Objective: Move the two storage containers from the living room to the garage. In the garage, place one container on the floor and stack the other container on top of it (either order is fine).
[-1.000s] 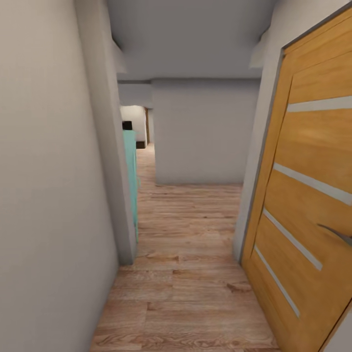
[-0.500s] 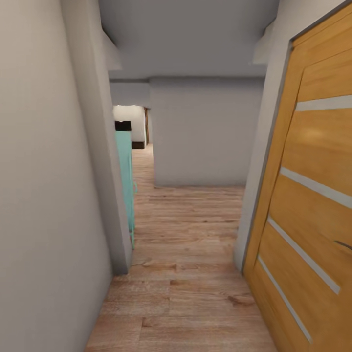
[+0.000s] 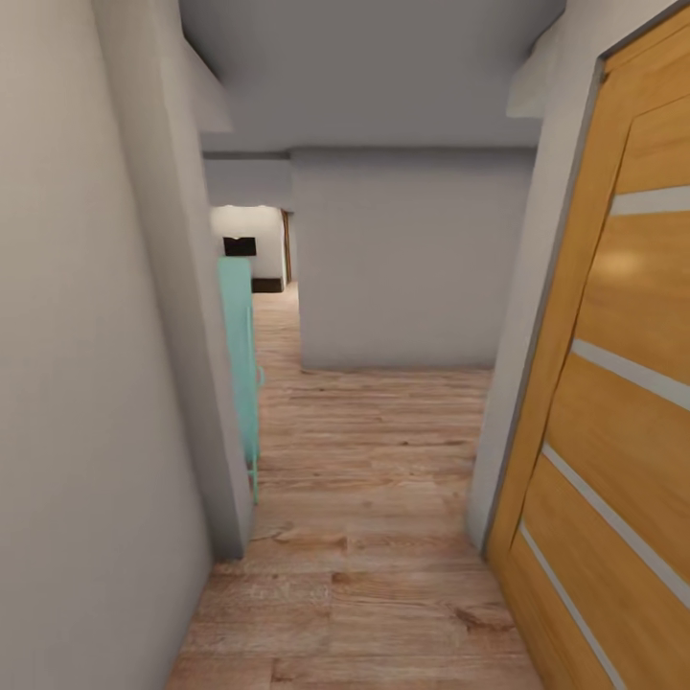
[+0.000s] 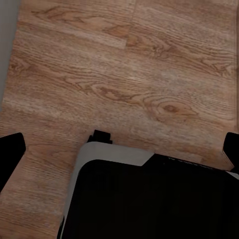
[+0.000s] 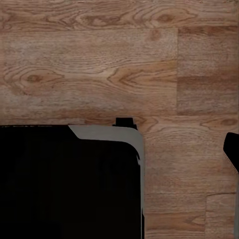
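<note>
1. Where the head view begins at its left edge, a pale grey wall [image 3: 86,383] fills the frame from top to bottom and ends in a corner at lower left.
2. Just right of that corner, a thin turquoise panel [image 3: 240,374] stands upright beside the wall.
3. Light wood plank floor [image 3: 374,537] runs from the bottom centre up into a narrow hallway.
4. At centre, a grey wall block [image 3: 412,259] faces the camera; left of it an opening shows a bright room with a dark shape, too small to name.
5. At the right edge stands an orange-brown wooden door [image 3: 623,383] with pale horizontal strips.
6. Both wrist views look down on wood planks and the robot's dark, grey-edged base [image 4: 149,199].
7. Dark finger tips sit at the edges of the left claw [image 4: 119,149] view, far apart and holding nothing; for the right claw I cannot tell.
8. No storage bins are in view.
</note>
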### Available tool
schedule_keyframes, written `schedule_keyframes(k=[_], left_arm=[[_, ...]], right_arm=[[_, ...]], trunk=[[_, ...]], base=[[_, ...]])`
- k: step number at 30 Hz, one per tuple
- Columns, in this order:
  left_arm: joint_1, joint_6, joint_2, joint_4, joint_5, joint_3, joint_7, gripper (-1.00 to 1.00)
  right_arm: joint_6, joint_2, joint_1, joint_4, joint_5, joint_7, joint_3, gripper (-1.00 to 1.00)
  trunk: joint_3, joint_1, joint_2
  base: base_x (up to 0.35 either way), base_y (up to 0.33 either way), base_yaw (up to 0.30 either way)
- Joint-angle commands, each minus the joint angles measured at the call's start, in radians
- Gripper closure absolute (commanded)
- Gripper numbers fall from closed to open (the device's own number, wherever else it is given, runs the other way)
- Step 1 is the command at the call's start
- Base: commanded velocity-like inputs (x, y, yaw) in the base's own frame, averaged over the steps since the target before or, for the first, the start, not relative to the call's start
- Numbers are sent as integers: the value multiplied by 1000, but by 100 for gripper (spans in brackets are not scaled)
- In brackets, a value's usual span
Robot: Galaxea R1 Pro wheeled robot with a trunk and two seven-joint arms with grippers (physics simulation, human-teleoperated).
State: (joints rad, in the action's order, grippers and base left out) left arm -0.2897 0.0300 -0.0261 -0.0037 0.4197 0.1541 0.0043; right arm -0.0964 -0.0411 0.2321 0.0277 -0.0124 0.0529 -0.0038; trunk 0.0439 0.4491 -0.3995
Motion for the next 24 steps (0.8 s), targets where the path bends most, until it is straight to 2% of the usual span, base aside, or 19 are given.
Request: schedule_keyframes(k=[1, 24], left_arm=[[0, 3, 0, 1, 8, 9, 0, -100], [0, 7, 0, 2, 7, 9, 1, -100]], right_arm=[[-5, 0, 1, 3, -1, 4, 0, -100], [-14, -3, 1, 3, -9, 4, -5, -100]], trunk=[[0, 1, -1], [0, 1, -1]], base=[[322, 0, 0], [321, 0, 0]])
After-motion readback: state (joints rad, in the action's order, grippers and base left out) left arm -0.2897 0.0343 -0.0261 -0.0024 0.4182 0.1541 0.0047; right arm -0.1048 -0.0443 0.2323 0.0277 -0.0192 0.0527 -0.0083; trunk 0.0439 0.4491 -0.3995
